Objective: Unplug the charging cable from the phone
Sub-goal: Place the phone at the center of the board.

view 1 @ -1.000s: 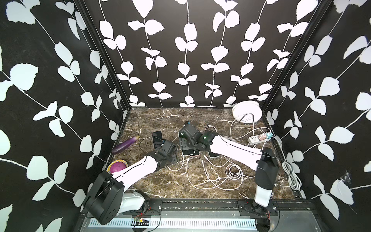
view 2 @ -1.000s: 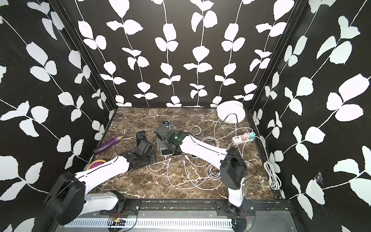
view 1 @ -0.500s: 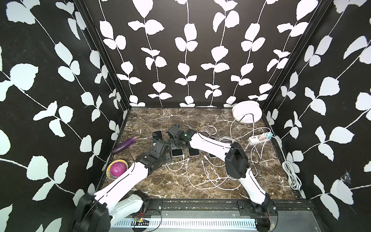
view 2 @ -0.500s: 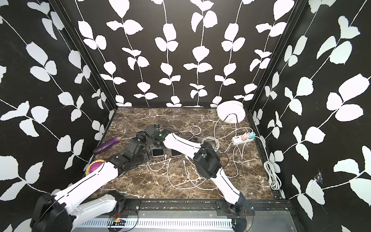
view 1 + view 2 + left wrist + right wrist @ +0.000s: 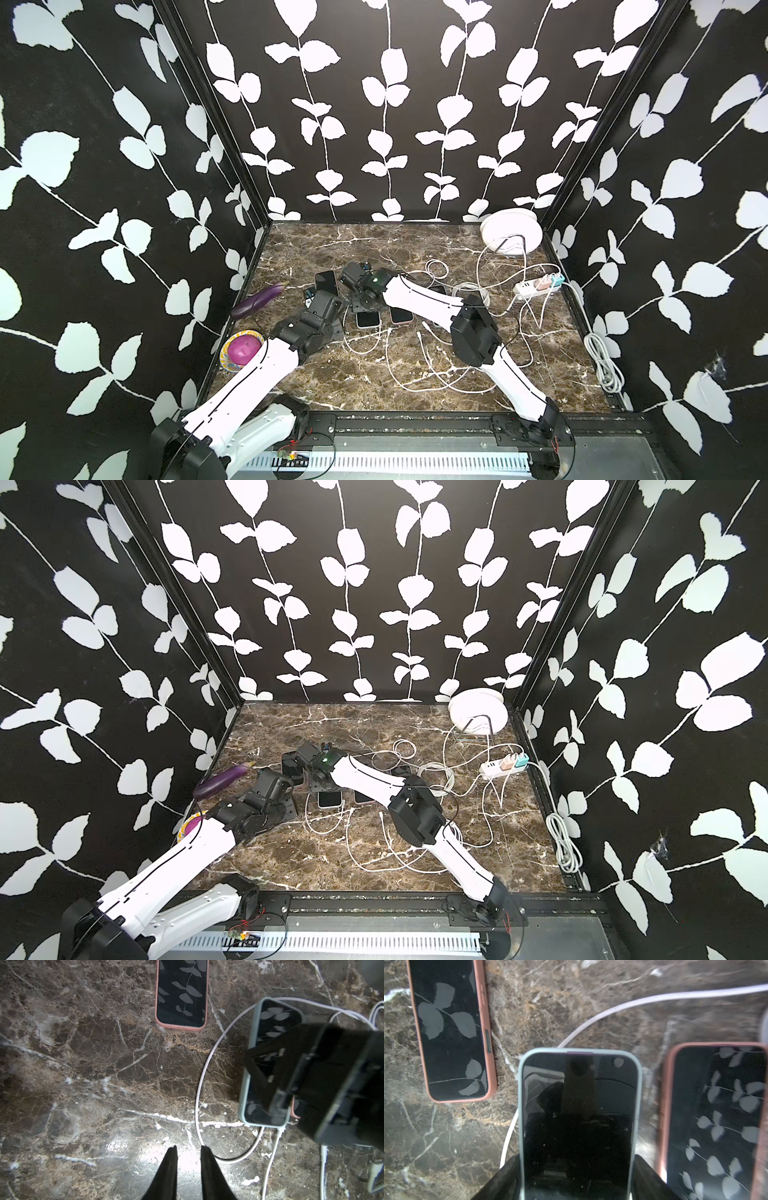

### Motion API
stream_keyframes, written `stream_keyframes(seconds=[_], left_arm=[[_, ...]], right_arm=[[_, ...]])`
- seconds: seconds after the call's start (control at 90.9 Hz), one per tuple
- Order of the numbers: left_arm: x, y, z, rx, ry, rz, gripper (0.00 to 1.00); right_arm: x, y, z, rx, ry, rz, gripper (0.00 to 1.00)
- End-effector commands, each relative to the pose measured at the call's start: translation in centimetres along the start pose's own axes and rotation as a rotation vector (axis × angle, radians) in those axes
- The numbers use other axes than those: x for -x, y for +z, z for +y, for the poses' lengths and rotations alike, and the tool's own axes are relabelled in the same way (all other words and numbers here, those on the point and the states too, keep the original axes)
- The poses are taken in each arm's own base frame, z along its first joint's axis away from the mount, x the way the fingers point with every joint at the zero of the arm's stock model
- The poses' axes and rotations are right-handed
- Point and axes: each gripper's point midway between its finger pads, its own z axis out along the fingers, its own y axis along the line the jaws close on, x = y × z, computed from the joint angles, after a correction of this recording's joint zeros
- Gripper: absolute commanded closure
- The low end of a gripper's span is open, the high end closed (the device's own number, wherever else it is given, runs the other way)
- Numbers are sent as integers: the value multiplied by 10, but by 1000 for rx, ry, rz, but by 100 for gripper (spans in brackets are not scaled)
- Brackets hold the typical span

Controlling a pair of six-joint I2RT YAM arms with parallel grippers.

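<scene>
walls (image 5: pixel 374 124): we see black panels printed with white leaf vines on three sides.
desk (image 5: pixel 316 245): brown marble with white veins, carrying everything below.
left arm (image 5: pixel 257 374): white, reaching in from the near left corner.
right arm (image 5: pixel 419 297): white, laid across the row of handsets from the right, hiding part of a dark one behind it.
loose cables (image 5: pixel 469 286): white loops and a coil over the middle and right of the desk, some under the right arm.
white disc (image 5: pixel 511 228): upright in the far right corner.
power strip (image 5: pixel 534 286): by the right wall, adapters plugged in.
aubergine (image 5: pixel 259 299): purple, along the left wall.
bowl (image 5: pixel 224 357): near the left wall, holding a pink ball (image 5: pixel 243 349).
phone (image 5: pixel 579 1105): pale blue case, screen up, near the desk's middle; in both top views the right jaws cover its far part.
near pink phone (image 5: pixel 401 316): just beside it, on the right.
far pink phone (image 5: pixel 181 995): apart, ahead of the left jaws.
right jaws: clenched across the phone's width, a black finger (image 5: pixel 504 1180) at each long edge.
left jaws: parted a little, nothing between the fingertips (image 5: pixel 170 1159), over bare marble.
charging cable (image 5: pixel 197 1093): a pale loop that runs up to the phone's near end, slips behind one left fingertip and rounds the far end; we cannot tell whether the plug is seated.
second white cable (image 5: pixel 279 1134): its end lies at the phone's near corner, crowding that spot.
</scene>
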Motion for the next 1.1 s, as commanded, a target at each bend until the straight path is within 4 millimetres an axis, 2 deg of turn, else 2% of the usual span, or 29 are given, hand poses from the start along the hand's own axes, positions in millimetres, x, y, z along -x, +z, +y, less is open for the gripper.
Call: stream_keyframes(seconds=[0.0,0.044,0.165,0.275,0.385,0.561,0.825,1.089], left_arm=[[0,-5,-4,-32,0,2,77],[0,-6,-3,-31,2,0,77],[0,-8,0,-29,13,-5,76],[1,-9,2,-27,13,-13,76],[2,-8,4,-24,15,-11,76],[2,-5,3,-19,15,-2,76],[3,-6,3,-18,16,2,75],[6,-11,3,-15,19,-5,74]], right_arm=[[23,-4,34,195,-31,-97,100],[24,-3,38,214,-44,-111,100],[23,6,30,181,-40,-110,100],[14,19,2,39,3,-59,100],[5,16,-15,-42,49,-14,100],[-3,4,-27,-96,72,19,100],[-3,-1,-18,-74,51,61,100],[1,9,-15,-66,24,87,100]])
